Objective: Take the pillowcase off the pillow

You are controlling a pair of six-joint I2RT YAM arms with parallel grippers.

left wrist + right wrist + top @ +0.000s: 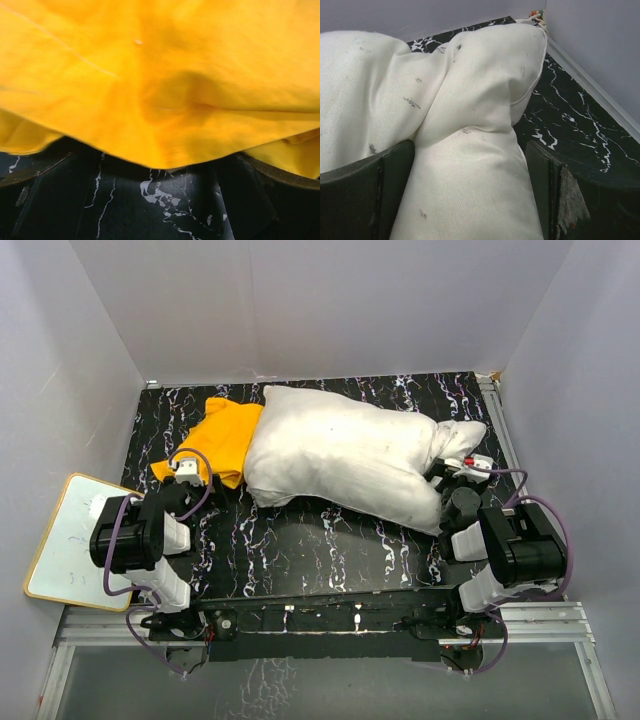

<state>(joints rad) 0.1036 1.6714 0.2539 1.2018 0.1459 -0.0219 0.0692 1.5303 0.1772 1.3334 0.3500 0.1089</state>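
The off-white pillow (340,455) lies across the black marbled table (320,540). The yellow pillowcase (225,438) lies beside the pillow's left end and does not cover it. My left gripper (186,472) is at the pillowcase's near edge. In the left wrist view the yellow fabric (160,75) drapes over the tips of my left gripper (155,165); its jaws stand wide apart with bare table between them. My right gripper (455,472) is at the pillow's right end. In the right wrist view my right gripper (470,170) is open around a thick fold of the pillow (470,125).
A white whiteboard (70,535) hangs off the table's left edge beside the left arm. Grey walls close in the back and both sides. A metal rail (505,430) runs along the right edge, close to the pillow's corner (535,25).
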